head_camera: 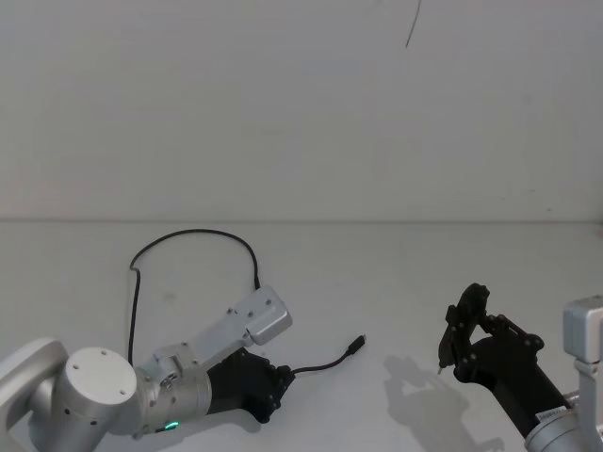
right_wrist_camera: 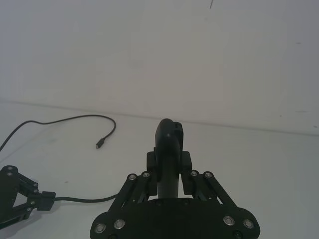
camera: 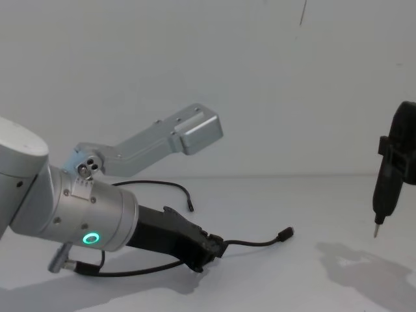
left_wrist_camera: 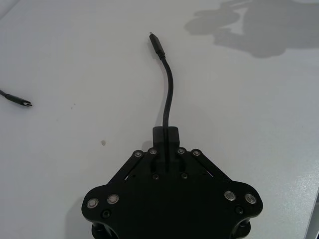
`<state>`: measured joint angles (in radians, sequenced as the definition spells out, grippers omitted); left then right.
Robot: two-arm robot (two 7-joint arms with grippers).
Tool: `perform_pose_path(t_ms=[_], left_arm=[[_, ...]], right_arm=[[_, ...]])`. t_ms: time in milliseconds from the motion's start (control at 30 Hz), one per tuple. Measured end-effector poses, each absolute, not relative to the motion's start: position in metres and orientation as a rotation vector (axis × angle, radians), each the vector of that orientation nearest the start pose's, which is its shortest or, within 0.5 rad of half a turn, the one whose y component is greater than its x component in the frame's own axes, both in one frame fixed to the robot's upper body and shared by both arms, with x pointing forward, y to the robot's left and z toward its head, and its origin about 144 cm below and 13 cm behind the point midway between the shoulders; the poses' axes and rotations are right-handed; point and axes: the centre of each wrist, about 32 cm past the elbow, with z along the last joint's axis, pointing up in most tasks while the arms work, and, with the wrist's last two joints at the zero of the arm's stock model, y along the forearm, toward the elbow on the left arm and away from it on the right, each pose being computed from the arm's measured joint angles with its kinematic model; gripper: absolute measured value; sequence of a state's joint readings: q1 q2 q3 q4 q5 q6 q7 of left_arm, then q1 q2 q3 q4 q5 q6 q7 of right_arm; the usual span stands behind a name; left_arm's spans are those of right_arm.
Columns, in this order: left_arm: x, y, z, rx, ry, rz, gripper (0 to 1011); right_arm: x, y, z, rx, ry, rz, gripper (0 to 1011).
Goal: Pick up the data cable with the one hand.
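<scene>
The left arm, silver with a green light (camera: pixel 91 238), lies low over the white table (head_camera: pixel 396 282), close to the robot. The left gripper (head_camera: pixel 278 379) sits right down by the table. Its jaws are squeezed tight on the data cable (head_camera: pixel 200 231). A short bit of cable sticks out past the fingers and ends in a small plug (head_camera: pixel 359 341).

The right gripper (right_wrist_camera: pixel 169 164) hangs above the table on the other side, well apart from the cable. Its jaws are pressed on a slim black tool (camera: pixel 389 175) that points down.

Farther back, the rest of the cable lies on the table in a big loop. Behind it stands a plain white wall (head_camera: pixel 283 113).
</scene>
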<state>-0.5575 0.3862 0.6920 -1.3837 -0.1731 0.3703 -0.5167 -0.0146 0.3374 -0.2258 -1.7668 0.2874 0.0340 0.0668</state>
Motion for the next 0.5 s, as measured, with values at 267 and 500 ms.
perform_pose_path(t_ms=[267,500], left_arm=[[0.556,0.177,1.221,0.528,-0.119,0.587,41],[0.551,0.187,1.221,0.486,-0.178,0.557,40]], right_arm=[[0.443,-0.237,1.19,0.027,-0.081,-1.226,263],[0.444,-0.238,1.199,0.046,-0.112,-1.199,263]])
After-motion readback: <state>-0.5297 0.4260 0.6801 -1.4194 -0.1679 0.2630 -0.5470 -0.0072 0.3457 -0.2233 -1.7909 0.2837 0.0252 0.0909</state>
